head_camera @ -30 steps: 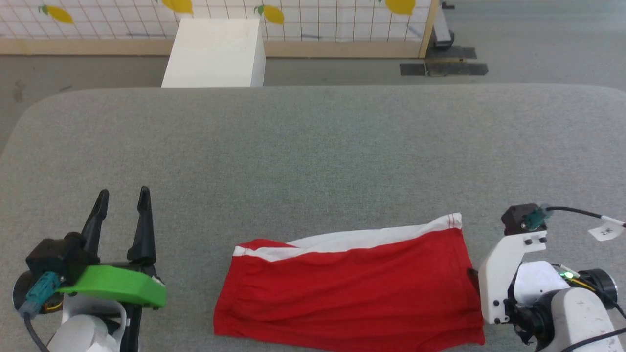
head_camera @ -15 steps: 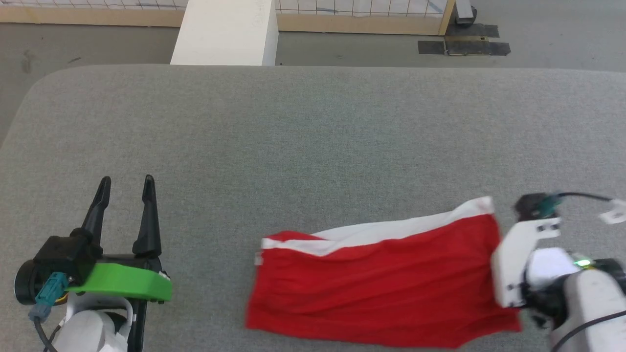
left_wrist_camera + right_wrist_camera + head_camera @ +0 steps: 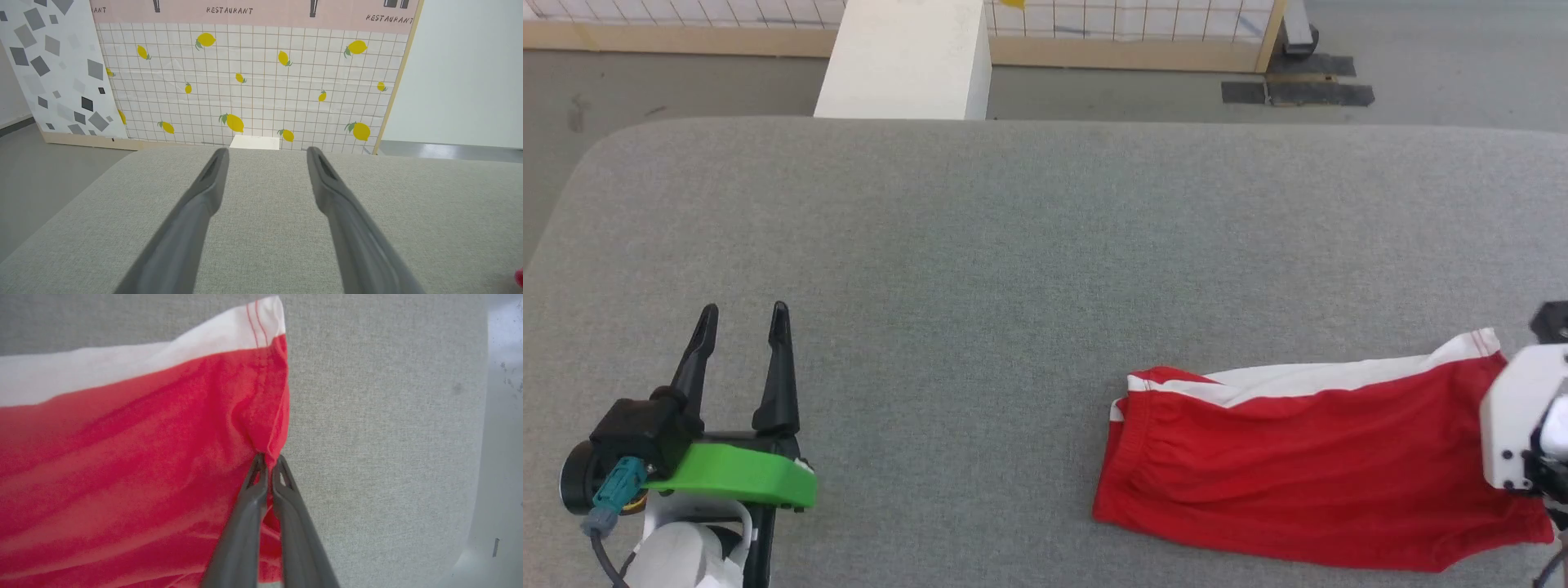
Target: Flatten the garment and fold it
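a wide grey woven-fabric tabletop with rounded corners (image 3: pixel 1045 245) takes up most of the room in front of me. behind its far edge stands a tall white tiled panel printed with yellow lemons (image 3: pixel 253 81), and a plain white rectangular block (image 3: pixel 903 61) sits on the floor against it. the bright red soft shorts with a broad white side stripe (image 3: pixel 1307 482) lie folded in half lengthwise by the near edge, close to the right corner, elastic waistband toward the middle of the tabletop, stripe along the far side, the cloth lightly rippled. the right gripper (image 3: pixel 269 459) has its two long dark fingers pinched together on the red hem edge, bunching the fabric at the tips. the left gripper (image 3: pixel 744 310), with a green plastic guard, sits over the near left part, well apart from the shorts, fingers spread wide and holding nothing.
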Robot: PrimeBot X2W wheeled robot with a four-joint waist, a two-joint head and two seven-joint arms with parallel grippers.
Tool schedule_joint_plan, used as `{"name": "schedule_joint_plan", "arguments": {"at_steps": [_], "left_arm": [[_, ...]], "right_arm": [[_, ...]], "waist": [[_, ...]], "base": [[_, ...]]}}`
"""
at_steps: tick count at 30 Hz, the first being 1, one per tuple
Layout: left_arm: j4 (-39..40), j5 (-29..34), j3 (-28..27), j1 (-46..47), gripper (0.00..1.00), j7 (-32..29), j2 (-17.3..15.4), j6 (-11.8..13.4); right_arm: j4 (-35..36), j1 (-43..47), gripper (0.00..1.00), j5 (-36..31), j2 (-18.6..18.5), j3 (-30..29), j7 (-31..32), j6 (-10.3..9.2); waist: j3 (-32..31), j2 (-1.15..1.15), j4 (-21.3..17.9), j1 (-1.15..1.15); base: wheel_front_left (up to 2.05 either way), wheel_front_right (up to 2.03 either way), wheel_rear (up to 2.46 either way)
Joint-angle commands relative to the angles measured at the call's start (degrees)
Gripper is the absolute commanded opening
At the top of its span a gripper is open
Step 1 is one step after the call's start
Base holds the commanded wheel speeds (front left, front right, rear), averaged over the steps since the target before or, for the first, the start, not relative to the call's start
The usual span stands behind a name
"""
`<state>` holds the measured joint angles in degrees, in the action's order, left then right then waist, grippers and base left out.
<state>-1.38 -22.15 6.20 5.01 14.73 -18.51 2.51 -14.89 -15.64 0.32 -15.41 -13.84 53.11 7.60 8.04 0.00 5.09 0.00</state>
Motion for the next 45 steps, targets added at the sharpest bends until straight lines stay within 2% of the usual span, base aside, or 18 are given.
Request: {"name": "schedule_joint_plan", "arguments": {"at_steps": [1,9,13,16,20,27,35,36,37,38,42,45], "left_arm": [[-0.14,0.88,-0.30,-0.20,1.00,0.27,0.30,-0.35],[-0.34,1.25,-0.72,-2.03,1.00,0.27,1.01,-0.23],[-0.34,1.22,-0.47,-2.70,1.00,0.27,1.43,-0.22],[-0.35,1.18,-0.34,-2.90,1.00,0.27,1.58,-0.28],[-0.36,1.14,-0.07,-3.11,1.00,0.27,1.78,-0.47],[-0.71,0.94,0.27,-3.39,1.00,0.27,2.29,-0.51],[-1.13,0.59,0.34,-3.38,1.00,0.27,2.52,-0.73],[-1.18,0.58,0.35,-3.34,1.00,0.27,2.54,-0.74],[-1.22,0.57,0.33,-3.29,1.00,0.27,2.57,-0.74],[-1.26,0.53,0.26,-3.31,1.00,0.27,2.58,-0.73],[-1.19,0.53,-0.11,-3.79,1.00,0.27,2.54,-0.53],[-0.88,0.63,-0.15,-3.99,1.00,0.27,2.55,-0.35]], "right_arm": [[1.47,-0.32,0.00,0.96,-0.27,1.30,1.08,-0.11],[18.27,4.49,0.00,7.24,-2.97,12.02,10.09,-0.11],[25.12,6.26,0.00,10.22,-1.90,17.74,13.98,-0.11],[26.71,6.40,0.00,11.63,0.30,20.50,14.59,-0.11],[24.97,5.64,0.00,12.26,4.00,23.72,13.45,-0.11],[17.12,3.39,0.00,12.16,9.31,27.48,8.97,-0.11],[8.66,1.46,0.00,12.44,12.25,29.51,3.56,-0.11],[7.80,1.19,0.04,12.47,12.34,29.77,2.81,-0.11],[7.01,0.85,0.44,12.73,12.41,30.16,1.81,-0.11],[6.62,0.62,1.00,13.13,12.45,30.48,1.01,-0.11],[8.16,-0.03,1.00,18.49,12.50,32.15,-2.19,-0.11],[11.43,-0.01,1.00,20.05,12.51,30.48,-4.25,-0.11]], "waist": [[-0.92,0.00,0.05,0.00],[-3.68,0.00,-0.18,0.00],[-4.43,0.00,0.02,0.00],[-4.76,0.00,0.30,0.00],[-4.88,0.00,1.26,0.00],[-4.65,0.00,3.52,0.00],[-3.78,0.00,5.07,0.00],[-3.66,0.00,5.10,0.00],[-3.58,0.00,5.08,0.00],[-3.57,0.00,4.98,0.00],[-3.71,0.00,3.96,0.00],[-3.94,0.00,2.90,0.00]], "base": [[0.00,0.00,0.00],[0.00,0.00,0.00],[0.00,0.00,0.00],[0.00,0.00,0.00],[0.00,0.00,0.00],[0.00,0.00,0.00],[0.00,0.00,0.00],[0.00,0.00,0.00],[0.00,0.00,0.00],[0.00,0.00,0.00],[0.00,0.00,0.00],[0.00,0.00,0.00]]}}
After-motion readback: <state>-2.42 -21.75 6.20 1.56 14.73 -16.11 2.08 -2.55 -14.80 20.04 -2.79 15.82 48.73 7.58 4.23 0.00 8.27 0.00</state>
